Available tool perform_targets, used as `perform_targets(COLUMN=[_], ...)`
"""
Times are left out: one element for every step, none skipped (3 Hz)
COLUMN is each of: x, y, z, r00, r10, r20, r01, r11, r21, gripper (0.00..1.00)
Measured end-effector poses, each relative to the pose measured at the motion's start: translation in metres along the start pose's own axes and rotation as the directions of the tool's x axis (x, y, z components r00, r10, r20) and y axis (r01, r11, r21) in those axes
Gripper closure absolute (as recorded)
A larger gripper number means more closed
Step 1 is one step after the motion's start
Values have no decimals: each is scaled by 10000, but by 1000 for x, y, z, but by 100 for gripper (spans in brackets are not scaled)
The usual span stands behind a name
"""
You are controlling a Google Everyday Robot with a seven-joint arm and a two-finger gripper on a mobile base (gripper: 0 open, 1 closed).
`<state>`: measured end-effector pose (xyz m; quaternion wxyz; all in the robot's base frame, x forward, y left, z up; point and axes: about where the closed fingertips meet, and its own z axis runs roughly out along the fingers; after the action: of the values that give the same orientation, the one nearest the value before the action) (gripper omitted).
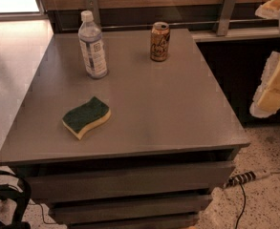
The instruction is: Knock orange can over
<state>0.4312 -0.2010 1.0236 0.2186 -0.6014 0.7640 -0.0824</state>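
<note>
Pincer (273,87) hangs right of the grey tabletop (177,109); it is open and empty. Orange can (160,42) stands upright near the tabletop's back edge.

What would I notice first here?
Probably the orange can, standing upright near the back of the grey table, with a taller water bottle to its left. A green and yellow sponge lies near the front, and the robot's end effector hangs past the table's right edge.

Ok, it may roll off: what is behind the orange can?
Behind the orange can the table ends at a dark wall with a metal rail; the can hides the strip right behind it. The gripper hangs far right.
</note>
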Motion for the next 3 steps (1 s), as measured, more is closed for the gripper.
perform_targets(x=[0,12,17], y=[0,-39,-81], z=[0,11,29], r00=[10000,9951,9743], r10=[0,788,1579], r20=[1,603,1607], r01=[0,-800,-1667], r11=[10000,9967,9851], r21=[2,170,430], gripper=[0,0,0])
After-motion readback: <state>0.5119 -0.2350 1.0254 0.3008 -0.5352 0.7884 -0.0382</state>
